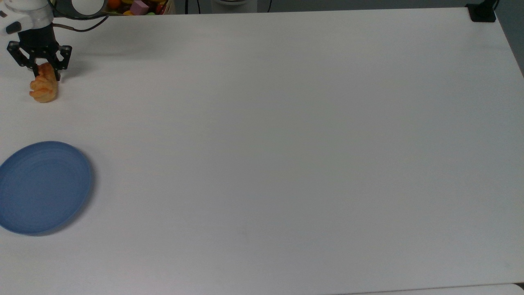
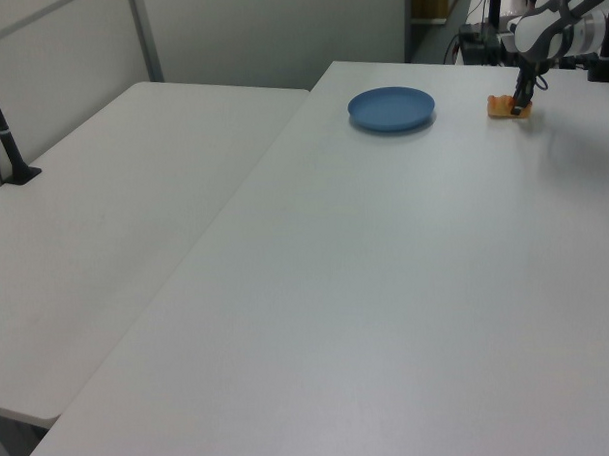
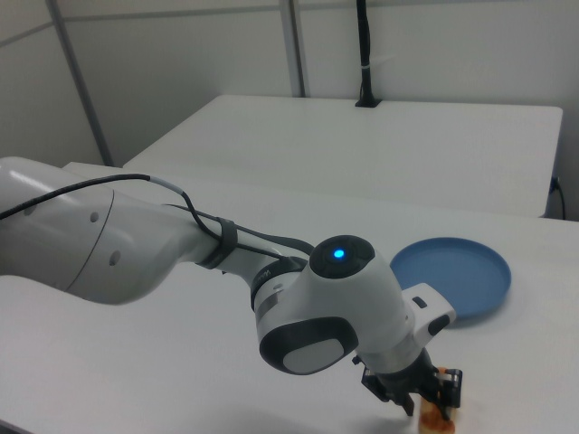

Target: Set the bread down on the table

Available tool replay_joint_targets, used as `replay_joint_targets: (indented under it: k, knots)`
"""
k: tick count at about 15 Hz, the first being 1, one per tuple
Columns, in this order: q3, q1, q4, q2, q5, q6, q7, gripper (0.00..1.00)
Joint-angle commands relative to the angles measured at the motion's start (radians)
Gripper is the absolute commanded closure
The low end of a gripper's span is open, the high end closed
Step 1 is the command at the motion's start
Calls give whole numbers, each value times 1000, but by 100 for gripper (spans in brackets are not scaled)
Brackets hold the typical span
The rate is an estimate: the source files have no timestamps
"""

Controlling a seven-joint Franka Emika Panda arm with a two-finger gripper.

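The bread, a small golden-orange ridged roll, lies on the white table near the top view's far left edge. My gripper stands over its upper end, open, with one finger on each side of the roll. In the left view the bread rests on the table at the far right, with the gripper right beside it. The right view has the bread at the bottom edge under the gripper.
A round blue plate sits on the table in front of the bread, apart from it. A box of colourful toys and a black mount are at the far edge. A second white table adjoins.
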Motion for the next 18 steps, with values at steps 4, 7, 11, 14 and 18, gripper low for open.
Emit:
replay_joint_targets:
  k: [4,7,11,14,18]
  knots:
    - [-8,13,-11,-29,19,-43,-24,0]
    - [-9,20,-9,-68,19,-64,27,0]
    - [-6,88,1,-216,4,-196,276,0]
    - [15,160,88,-292,-209,-408,696,0]
    - [138,194,259,-353,-288,-762,900,0]
